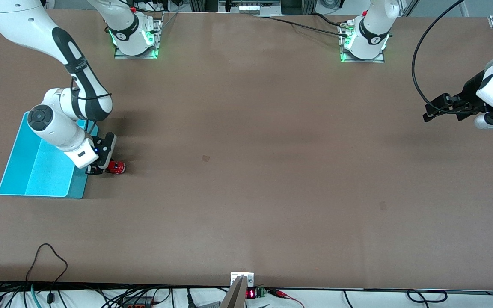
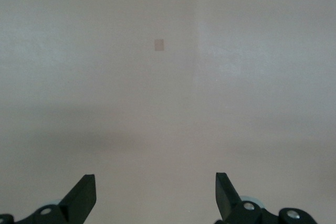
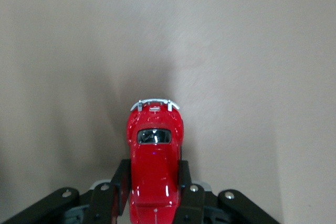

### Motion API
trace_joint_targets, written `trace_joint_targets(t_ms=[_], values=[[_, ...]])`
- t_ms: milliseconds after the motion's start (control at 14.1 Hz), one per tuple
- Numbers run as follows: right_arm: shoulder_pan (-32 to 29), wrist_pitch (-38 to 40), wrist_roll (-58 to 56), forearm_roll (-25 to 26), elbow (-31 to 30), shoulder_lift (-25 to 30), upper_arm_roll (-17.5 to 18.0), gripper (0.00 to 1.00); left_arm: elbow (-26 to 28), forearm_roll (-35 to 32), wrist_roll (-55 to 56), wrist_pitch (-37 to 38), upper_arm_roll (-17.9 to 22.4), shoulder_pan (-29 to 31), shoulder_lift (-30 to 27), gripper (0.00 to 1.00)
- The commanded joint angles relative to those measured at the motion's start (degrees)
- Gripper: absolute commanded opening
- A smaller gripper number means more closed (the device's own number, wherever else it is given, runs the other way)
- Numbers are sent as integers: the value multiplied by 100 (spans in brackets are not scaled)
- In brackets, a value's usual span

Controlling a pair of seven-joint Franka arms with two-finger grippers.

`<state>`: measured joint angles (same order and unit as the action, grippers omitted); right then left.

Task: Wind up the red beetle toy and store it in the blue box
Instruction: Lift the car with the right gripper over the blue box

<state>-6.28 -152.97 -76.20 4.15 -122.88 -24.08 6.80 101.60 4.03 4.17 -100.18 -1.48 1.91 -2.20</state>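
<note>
The red beetle toy [image 1: 116, 167] is held just above the brown table beside the blue box [image 1: 32, 171], on the side toward the left arm's end. My right gripper [image 1: 103, 167] is shut on the toy, its fingers [image 3: 122, 181] pressing both flanks of the glossy red body [image 3: 155, 153], silvery bumper pointing away from the wrist. The blue box is a light cyan bin, partly hidden by the right arm. My left gripper [image 1: 427, 112] is open and empty, held over the table at the left arm's end; in its wrist view [image 2: 155, 192] only bare table lies between the fingers.
A small pale square mark [image 1: 206, 158] lies on the table's middle. Cables run along the edge nearest the front camera [image 1: 49, 256]. The arm bases [image 1: 135, 38] stand along the table's edge farthest from the front camera.
</note>
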Motion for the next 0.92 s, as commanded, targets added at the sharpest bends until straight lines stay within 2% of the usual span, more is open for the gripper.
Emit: trace_joint_targets(t_ms=[0,213,427,640,853], values=[[363,756,1488,-90,219,473,49,0,-62,-104,-4,95,-28,46,1,100],[558,2110,3054,-90,1080,649,49,0,-70,-113,-4,86,-19,47,1,100],[497,2684,3988,-55,1196,1045,-186,0,-62,-113,-4,130,-11,38,-8,100],[523,3097,4375,-90,1274,1256,-1143,0,-70,-113,-4,122,-10,38,-8,100],[532,3239,5251,-72,1363,1091,-1760,0,-88,-122,-13,95,-45,38,-8,100]])
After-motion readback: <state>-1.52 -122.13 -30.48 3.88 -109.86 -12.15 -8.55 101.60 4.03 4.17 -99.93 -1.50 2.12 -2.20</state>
